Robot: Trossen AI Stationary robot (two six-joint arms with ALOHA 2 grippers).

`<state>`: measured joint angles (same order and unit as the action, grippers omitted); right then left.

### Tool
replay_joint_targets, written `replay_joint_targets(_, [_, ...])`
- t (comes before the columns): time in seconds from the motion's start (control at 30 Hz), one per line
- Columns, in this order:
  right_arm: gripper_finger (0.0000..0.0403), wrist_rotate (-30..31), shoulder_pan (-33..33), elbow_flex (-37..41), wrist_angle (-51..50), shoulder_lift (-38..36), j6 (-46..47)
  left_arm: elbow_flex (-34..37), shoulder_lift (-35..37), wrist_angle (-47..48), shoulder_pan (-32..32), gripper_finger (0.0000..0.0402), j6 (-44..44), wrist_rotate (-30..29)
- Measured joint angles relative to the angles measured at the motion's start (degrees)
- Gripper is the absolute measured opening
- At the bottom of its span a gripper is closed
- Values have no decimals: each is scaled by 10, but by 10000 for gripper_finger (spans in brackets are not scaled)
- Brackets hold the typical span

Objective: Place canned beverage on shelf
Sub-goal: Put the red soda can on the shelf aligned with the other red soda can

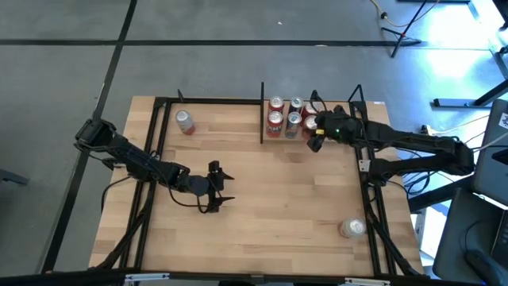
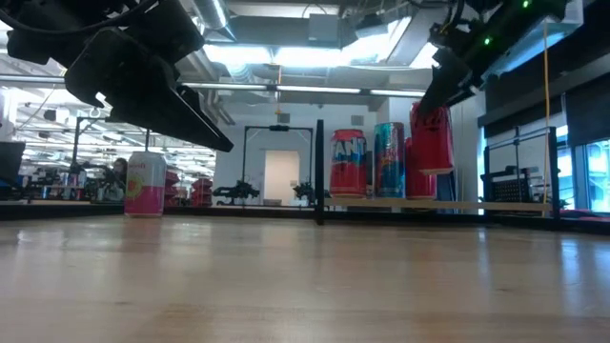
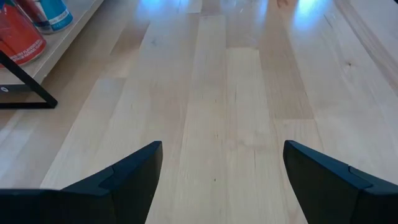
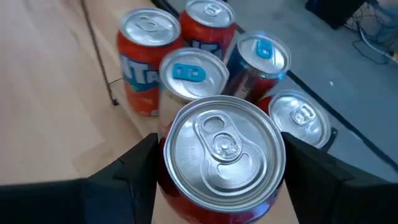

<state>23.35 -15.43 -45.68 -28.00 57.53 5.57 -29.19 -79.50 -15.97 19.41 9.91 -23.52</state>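
Seen from above, the right pincer hangs over the pale wooden shelf with thin black uprights, at the right edge of a cluster of standing cans. The left pincer waits open and empty over the middle of the butcher-block tabletop. A pink can stands alone at the far left, and another can sits near the right front.

From tabletop height, the red aluminium beverage can is clamped in the right pincer and hangs clear above the shelf board, beside the other cans.

The left wrist camera shows its two dark fingers spread wide over bare wood.

The right wrist camera looks down on the held can's silver lid, with a finger pressed on each side of the wall. It is probably rigid if full, smooth and slippery; a grip mid-wall seems safest.
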Motion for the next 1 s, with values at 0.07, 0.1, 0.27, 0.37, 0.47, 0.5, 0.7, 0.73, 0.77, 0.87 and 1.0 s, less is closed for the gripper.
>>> replay_joint_targets(0.07, [251,-11,-13,28,35,0,5,0,0,0,0,314,0,0])
replay_joint_targets(0.1, [251,-14,-19,43,53,1,8,0,0,0,0,314,0,0])
replay_joint_targets(0.27, [251,-36,-52,84,128,1,27,0,0,0,0,314,0,0])
replay_joint_targets(0.37, [251,-37,-68,91,130,1,32,0,0,-1,0,314,0,0])
replay_joint_targets(0.47, [251,-42,-76,91,140,1,32,0,0,-2,0,314,0,0])
replay_joint_targets(0.5, [251,-45,-77,91,143,1,31,0,0,-2,0,314,0,0])
replay_joint_targets(0.7, [262,-48,-76,91,144,1,32,0,0,-2,0,314,0,0])
replay_joint_targets(0.73, [262,-48,-76,91,144,1,31,0,0,-2,0,314,0,0])
replay_joint_targets(0.77, [261,-47,-76,91,145,1,31,0,0,-2,0,314,0,0])
replay_joint_targets(0.87, [255,-40,-76,91,145,1,30,0,0,-2,0,314,0,0])
replay_joint_targets(1.0, [256,-44,-84,100,154,5,30,0,0,-2,0,314,0,0])
